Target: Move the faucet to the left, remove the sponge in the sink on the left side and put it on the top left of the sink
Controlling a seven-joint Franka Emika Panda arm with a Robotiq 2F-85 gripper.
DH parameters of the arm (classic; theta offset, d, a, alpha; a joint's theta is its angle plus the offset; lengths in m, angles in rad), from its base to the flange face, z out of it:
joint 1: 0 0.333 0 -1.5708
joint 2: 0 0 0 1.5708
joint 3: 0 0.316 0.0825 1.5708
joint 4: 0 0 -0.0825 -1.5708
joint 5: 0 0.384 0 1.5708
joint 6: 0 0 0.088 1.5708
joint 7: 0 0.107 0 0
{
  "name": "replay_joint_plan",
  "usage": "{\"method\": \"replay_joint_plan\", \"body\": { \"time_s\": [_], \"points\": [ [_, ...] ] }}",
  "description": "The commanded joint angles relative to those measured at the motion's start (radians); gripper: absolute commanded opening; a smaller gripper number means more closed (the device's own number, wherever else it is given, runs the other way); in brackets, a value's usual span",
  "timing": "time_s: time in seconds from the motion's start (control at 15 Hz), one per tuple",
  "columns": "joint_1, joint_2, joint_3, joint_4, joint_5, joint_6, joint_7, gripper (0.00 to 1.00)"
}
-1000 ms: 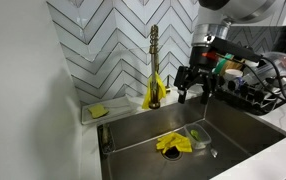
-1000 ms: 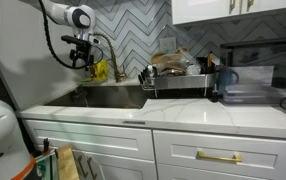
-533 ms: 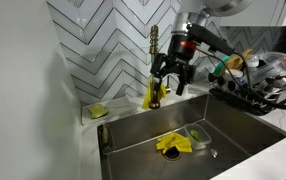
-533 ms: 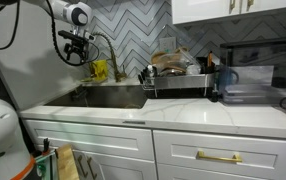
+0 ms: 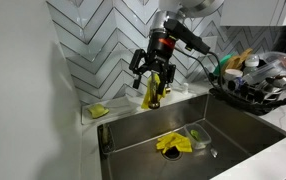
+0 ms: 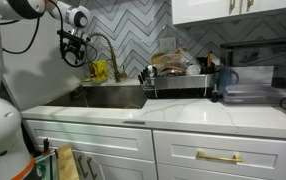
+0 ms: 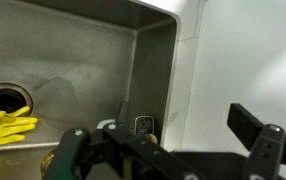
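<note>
The sink (image 5: 238, 130) has the faucet (image 5: 154, 42) rising at twelve o'clock. The gripper (image 5: 152, 82), jaws spread, hangs at the faucet; contact is unclear. Best to push the spout smoothly toward nine o'clock. A yellow glove (image 5: 173, 143) lies in the basin. The only clear sponge (image 5: 99, 111) sits on the ledge at ten o'clock.

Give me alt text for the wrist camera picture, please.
The open gripper hangs over a stainless steel sink, its dark fingers spread across the bottom edge. A yellow glove lies by the drain at left; white counter at right.
</note>
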Motion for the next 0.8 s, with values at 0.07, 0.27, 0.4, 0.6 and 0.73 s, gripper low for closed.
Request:
{"method": "replay_joint_plan", "body": {
  "time_s": [0.07, 0.27, 0.4, 0.6, 0.73],
  "points": [
    [0.008, 0.004, -0.008, 0.01, 0.0, -0.006, 0.001, 1.0],
    [0.056, 0.116, 0.014, 0.13, 0.0, -0.014, 0.039, 1.0],
    [0.105, 0.175, 0.018, 0.195, 0.005, -0.018, 0.157, 1.0],
    [0.185, 0.228, 0.002, 0.244, 0.017, -0.003, 0.334, 1.0],
    [0.231, 0.247, -0.01, 0.264, 0.035, 0.008, 0.424, 1.0]
  ]
}}
